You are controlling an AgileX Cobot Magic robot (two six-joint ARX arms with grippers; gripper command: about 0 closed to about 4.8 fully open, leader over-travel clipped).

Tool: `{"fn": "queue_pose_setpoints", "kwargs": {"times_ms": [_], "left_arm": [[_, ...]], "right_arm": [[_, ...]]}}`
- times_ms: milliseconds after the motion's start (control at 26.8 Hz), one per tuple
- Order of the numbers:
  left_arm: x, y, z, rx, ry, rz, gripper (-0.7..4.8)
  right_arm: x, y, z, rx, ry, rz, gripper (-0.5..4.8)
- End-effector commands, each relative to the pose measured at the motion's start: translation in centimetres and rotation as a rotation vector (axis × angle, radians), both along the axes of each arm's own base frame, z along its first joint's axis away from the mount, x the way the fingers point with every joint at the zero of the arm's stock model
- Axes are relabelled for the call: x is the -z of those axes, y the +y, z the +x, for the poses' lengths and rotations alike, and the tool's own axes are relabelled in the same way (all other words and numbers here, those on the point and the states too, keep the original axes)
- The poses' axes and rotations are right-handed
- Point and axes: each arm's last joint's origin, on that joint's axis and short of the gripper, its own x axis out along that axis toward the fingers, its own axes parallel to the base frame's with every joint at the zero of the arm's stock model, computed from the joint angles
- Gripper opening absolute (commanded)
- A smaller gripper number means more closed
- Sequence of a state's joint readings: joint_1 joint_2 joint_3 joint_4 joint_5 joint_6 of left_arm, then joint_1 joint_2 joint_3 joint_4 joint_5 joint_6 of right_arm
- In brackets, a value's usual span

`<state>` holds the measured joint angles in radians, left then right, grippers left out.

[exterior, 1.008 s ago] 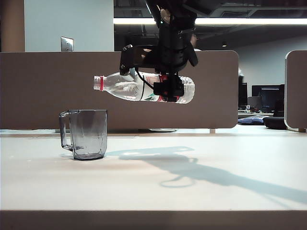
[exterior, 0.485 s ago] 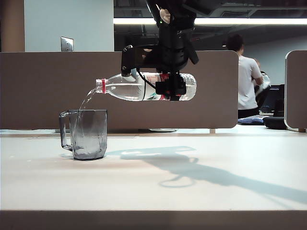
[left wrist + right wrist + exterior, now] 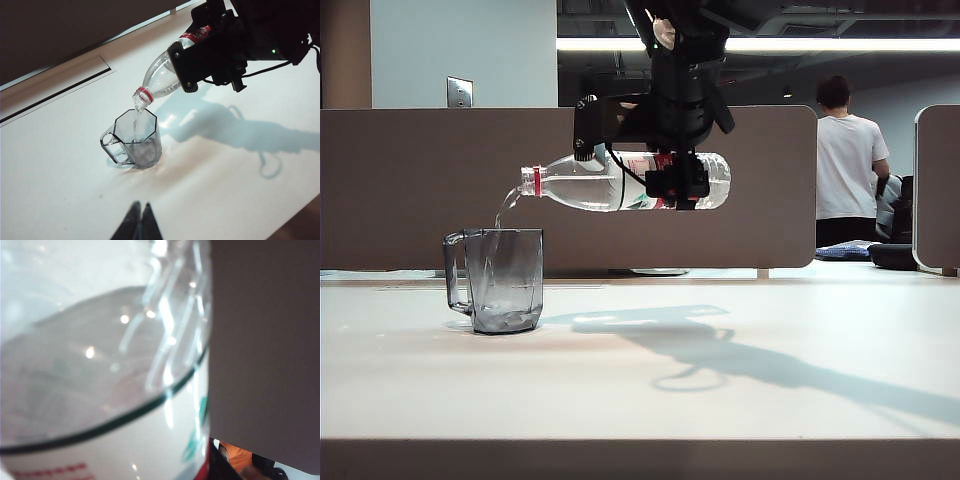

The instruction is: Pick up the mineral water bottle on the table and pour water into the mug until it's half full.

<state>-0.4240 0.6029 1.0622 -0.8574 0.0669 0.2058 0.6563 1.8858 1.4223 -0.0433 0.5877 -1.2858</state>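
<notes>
Right gripper (image 3: 675,185), jaws clamped on the tilted clear plastic mineral water bottle (image 3: 620,182), streams water (image 3: 503,210) into the smoky faceted mug (image 3: 500,278) (barely filled) below its mouth; left gripper (image 3: 140,223), jaws together, idles.

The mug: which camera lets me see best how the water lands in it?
The left wrist view: it looks down into the mug, so the water from the mineral water bottle shows entering. The exterior view shows the mug side-on; the right wrist view shows only bottle.
</notes>
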Motion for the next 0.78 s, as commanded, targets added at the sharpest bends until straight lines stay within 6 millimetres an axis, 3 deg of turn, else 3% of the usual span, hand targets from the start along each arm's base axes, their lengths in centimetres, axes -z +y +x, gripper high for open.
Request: {"fn": "queue_pose_setpoints", "kwargs": {"times_ms": [37,784], "left_arm": [[-0.21,0.03,-0.07,-0.001,-0.009,-0.008,-0.05],[-0.22,0.06,-0.14,-0.001,-0.011,-0.008,-0.05]], "right_arm": [[-1.22,-0.23,0.19,0.025,-0.057,0.025,3.22],[-1.10,-0.32,0.17,0.029,-0.045,0.015,3.22]]}}
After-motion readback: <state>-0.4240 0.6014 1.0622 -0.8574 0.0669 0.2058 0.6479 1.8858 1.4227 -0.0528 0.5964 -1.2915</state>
